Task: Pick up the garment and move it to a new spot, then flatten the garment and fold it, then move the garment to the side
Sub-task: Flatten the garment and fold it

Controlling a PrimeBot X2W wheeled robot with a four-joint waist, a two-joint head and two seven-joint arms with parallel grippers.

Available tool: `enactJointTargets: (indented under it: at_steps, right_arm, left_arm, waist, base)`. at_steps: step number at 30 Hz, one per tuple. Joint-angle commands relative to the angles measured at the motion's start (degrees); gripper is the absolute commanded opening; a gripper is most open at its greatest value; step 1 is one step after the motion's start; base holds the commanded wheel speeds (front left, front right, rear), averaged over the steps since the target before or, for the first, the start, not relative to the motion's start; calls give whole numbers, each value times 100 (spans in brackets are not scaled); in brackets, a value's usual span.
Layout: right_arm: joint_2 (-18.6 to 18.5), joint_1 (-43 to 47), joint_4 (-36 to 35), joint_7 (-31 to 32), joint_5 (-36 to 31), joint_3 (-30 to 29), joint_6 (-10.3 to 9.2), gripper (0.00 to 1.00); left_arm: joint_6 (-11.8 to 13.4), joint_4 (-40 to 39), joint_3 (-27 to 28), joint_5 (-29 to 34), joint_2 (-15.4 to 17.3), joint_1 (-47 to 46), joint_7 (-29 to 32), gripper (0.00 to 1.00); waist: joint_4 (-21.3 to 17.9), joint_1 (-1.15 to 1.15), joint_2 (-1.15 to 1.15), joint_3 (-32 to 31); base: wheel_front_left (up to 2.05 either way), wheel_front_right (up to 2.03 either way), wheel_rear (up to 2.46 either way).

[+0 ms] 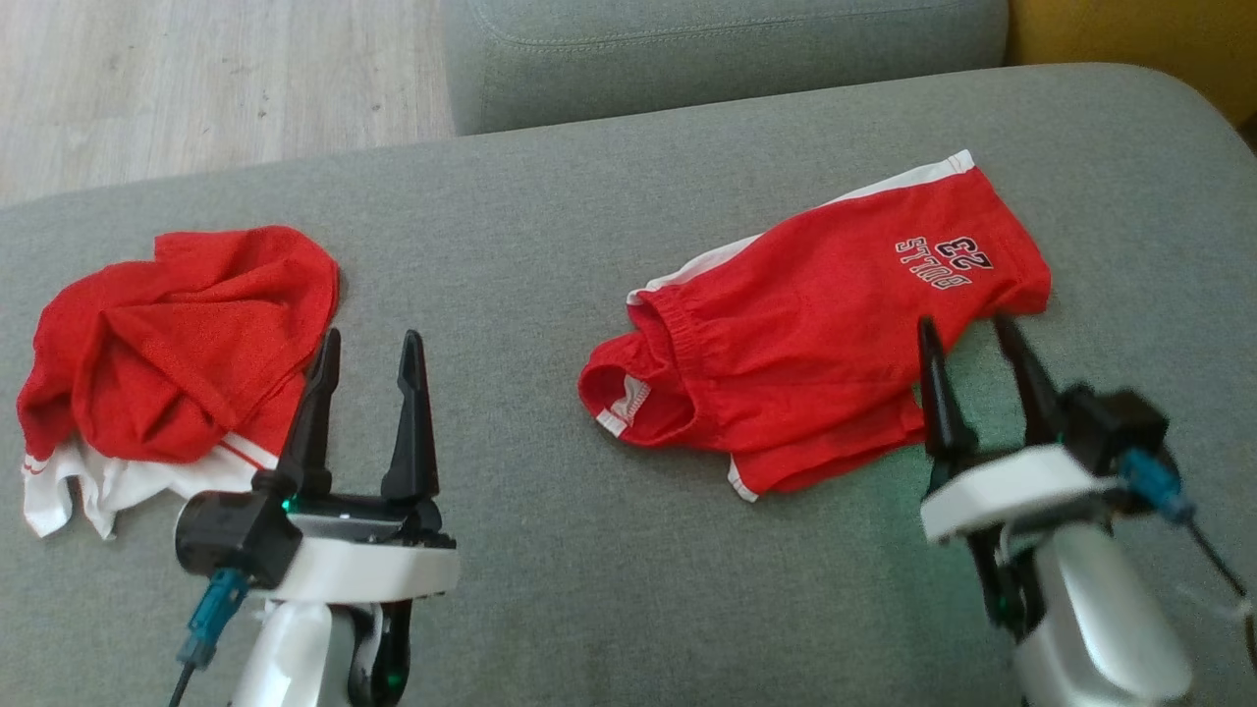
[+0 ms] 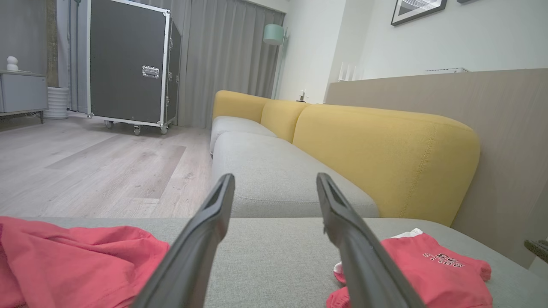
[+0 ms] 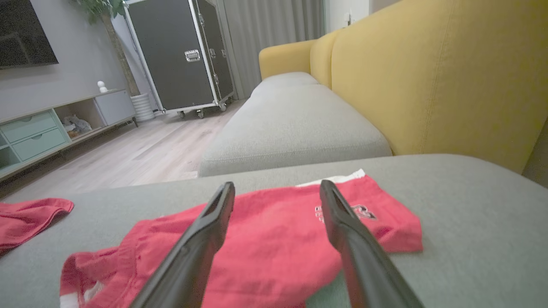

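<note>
Spread wide, empty: right gripper (image 1: 963,324) at the red shorts' (image 1: 825,334) near edge, left gripper (image 1: 373,336) well to their left

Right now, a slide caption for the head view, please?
Open left gripper by a crumpled garment, open right gripper near red shorts, on a sofa.

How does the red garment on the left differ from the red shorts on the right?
The left garment lies bunched in a heap; the shorts lie mostly spread out. The shorts show printed lettering; the left garment shows none. Both are red with white trim and rest on the grey cushion.
</note>
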Motion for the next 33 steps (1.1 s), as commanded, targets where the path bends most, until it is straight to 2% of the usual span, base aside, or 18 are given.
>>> enactJointTargets:
  at_steps: [1,6,11,17,21,26,29,33]
  right_arm:
    - [46,-104,-251,-60,36,148,-4,100]
    - [46,29,-420,-60,50,138,-4,100]
    - [46,-168,-345,-57,-172,160,-4,100]
    - [46,-732,57,554,-285,479,-4,100]
    - [46,-1308,576,1299,-259,914,-4,100]
    - [-20,-1957,1545,2146,-341,1264,-4,100]
    - [-95,-2237,2130,2518,-394,1271,-4,100]
    - [-116,-2514,2706,2700,-544,1085,-4,100]
  left_arm:
    - [7,-205,149,-21,11,-101,-29,100]
    - [-23,-187,101,28,11,-117,-29,100]
    - [-42,-151,-27,5,11,-180,-29,100]
    - [-25,-91,-164,-97,11,-228,-29,100]
    - [-3,-48,-282,-185,11,-269,-29,100]
    - [22,-1,-422,-276,11,-324,-29,100]
    - [60,16,-506,-318,11,-344,-29,100]
    - [108,7,-548,-369,11,-331,-29,100]
  waist:
    - [-1,1,0,6]
    - [62,1,0,68]
    - [324,1,0,151]
    - [713,1,0,264]
    - [1052,1,0,347]
    - [1448,1,0,428]
    - [1660,1,0,451]
    - [1831,1,0,485]
  base:
    - [0,0,0]
    - [0,0,0]
    - [0,0,0]
    - [0,0,0]
    - [0,0,0]
    - [0,0,0]
    - [0,0,0]
    - [0,0,0]
